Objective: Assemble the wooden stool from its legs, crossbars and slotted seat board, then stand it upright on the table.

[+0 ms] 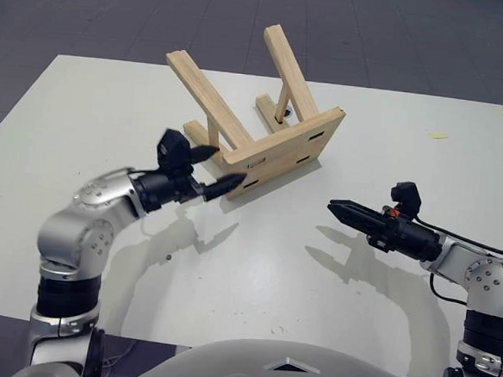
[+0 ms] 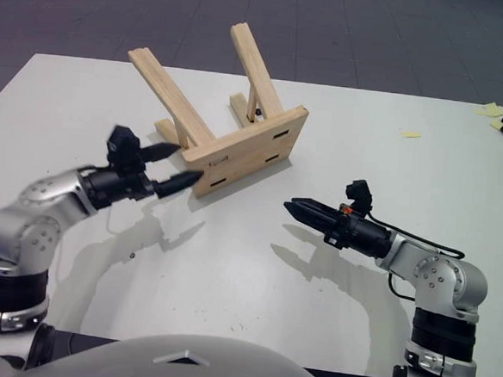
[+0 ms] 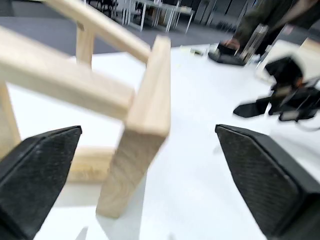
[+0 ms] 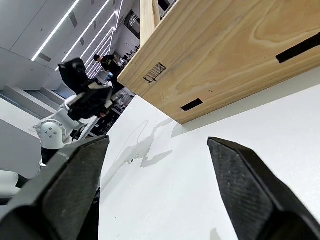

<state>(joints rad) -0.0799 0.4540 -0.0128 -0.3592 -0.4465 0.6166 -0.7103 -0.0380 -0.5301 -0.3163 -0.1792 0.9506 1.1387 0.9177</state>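
Now: left pincer [image 1: 230, 165] spread wide at the seat-board corner of stool [image 1: 276, 147], contact unclear | right pincer [image 1: 336, 208] spread, empty, near stool | stool tipped sideways on surface [image 1: 255, 266], legs pointing away

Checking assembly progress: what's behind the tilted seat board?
Behind the seat board, two long legs angle up and away, with shorter wooden pieces low near the table. The board covers where they join it. The open left claw sits at its near corner.
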